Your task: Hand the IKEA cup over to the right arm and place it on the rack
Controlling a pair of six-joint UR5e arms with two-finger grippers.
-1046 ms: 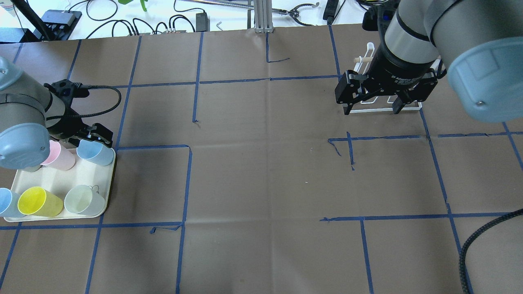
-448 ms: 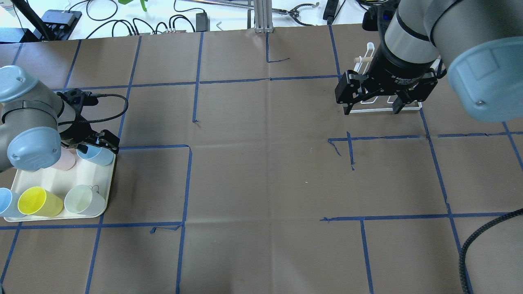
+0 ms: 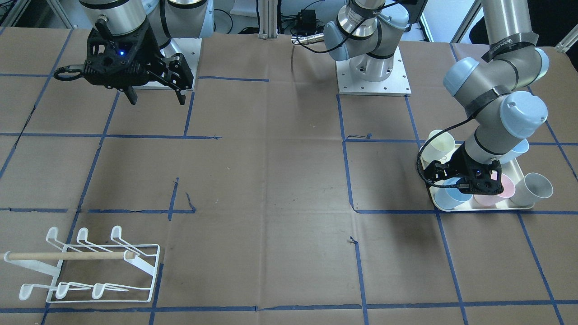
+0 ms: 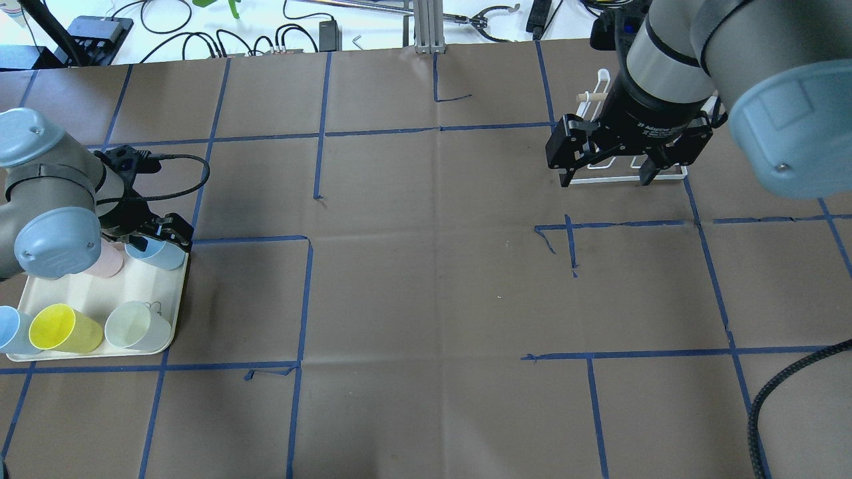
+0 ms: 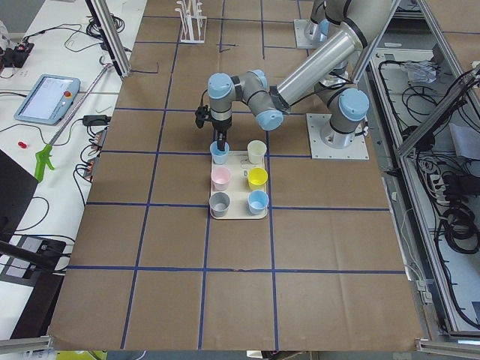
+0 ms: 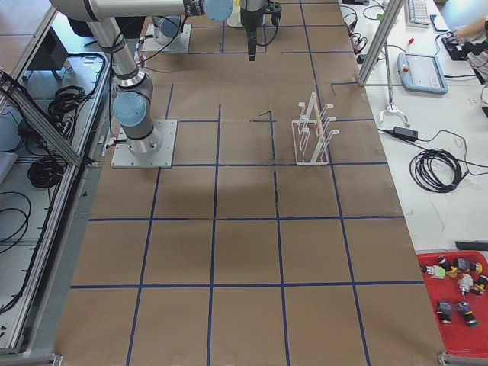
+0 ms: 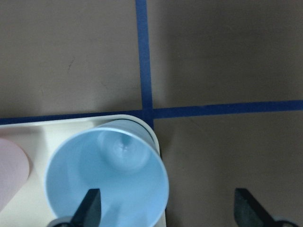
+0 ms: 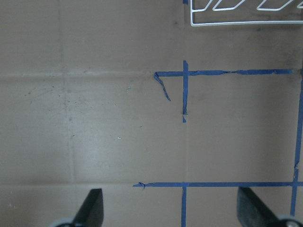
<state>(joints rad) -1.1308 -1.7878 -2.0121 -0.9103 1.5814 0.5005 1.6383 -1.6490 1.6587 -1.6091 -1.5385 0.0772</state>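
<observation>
**Six cups, one tray, two open grippers, nothing held**

One cream tray [image 4: 93,293] lies toward the tabletop's end on the robot's left, about midway between the robot's edge and the operators' edge. It carries six upright cups in two rows of three. Two are pale blue, and there is one each of pink [image 5: 220,177], yellow [image 5: 257,177], cream [image 5: 256,150] and grey [image 5: 219,201].

The IKEA cup [image 7: 106,179] is one of the two blue ones. It stands in the tray corner that faces the operators' edge and the middle of the table, just beside the pink cup. The second blue cup [image 5: 257,199] stands in the opposite corner of the tray.

The left gripper [image 7: 166,203] points down over the IKEA cup with its jaws spread wide and grips nothing. In the wrist view one finger [image 7: 91,208] lies over the cup's mouth, and the other finger lies over the brown paper beyond the tray's rim. Whether a finger touches the cup's wall cannot be told.

The right arm [image 4: 665,66] holds the right gripper [image 3: 157,98] in the air near the robot's edge. Its two fingers are wide apart and hold nothing.

One white wire rack [image 3: 142,267] stands by the operators' edge, across the table from that arm's base, and no cup hangs on it. It shows two rows of three upturned prongs, and one wooden dowel [image 3: 67,256] runs along it.
</observation>
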